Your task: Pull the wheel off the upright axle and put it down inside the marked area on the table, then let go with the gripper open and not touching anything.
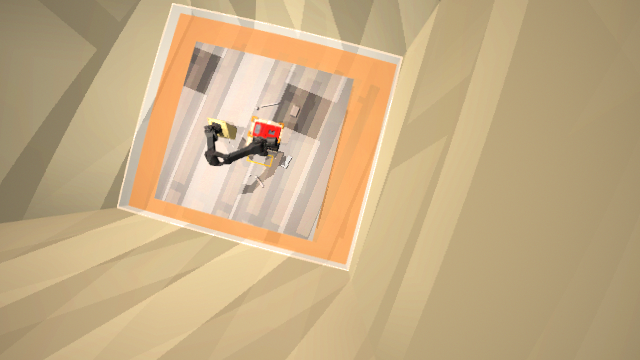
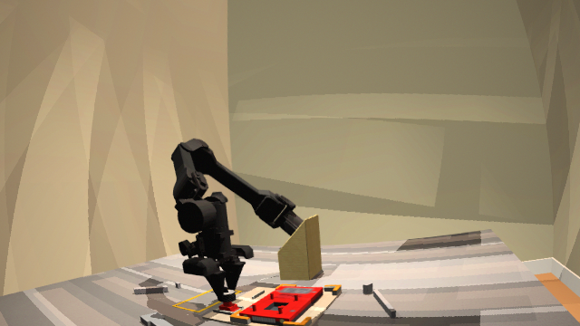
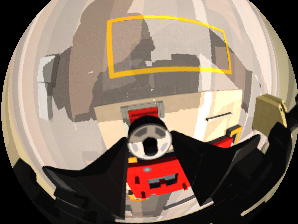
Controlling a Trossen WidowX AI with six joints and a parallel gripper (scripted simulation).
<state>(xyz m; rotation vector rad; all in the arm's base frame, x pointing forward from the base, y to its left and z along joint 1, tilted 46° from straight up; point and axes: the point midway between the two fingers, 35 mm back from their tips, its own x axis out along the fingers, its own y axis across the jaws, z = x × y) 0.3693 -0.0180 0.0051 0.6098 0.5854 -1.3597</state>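
The gripper point(image 2: 227, 296) is clamped on the wheel point(image 3: 150, 139) — it sits on its axle over a small red base point(image 2: 227, 306), just right of the yellow-outlined marked area point(image 2: 196, 301).

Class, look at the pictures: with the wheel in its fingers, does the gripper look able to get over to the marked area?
Probably yes. The gripper is shut on the wheel, and the marked area lies just beyond it, with nothing standing between them in the wrist view. The wheel must first lift off its axle.
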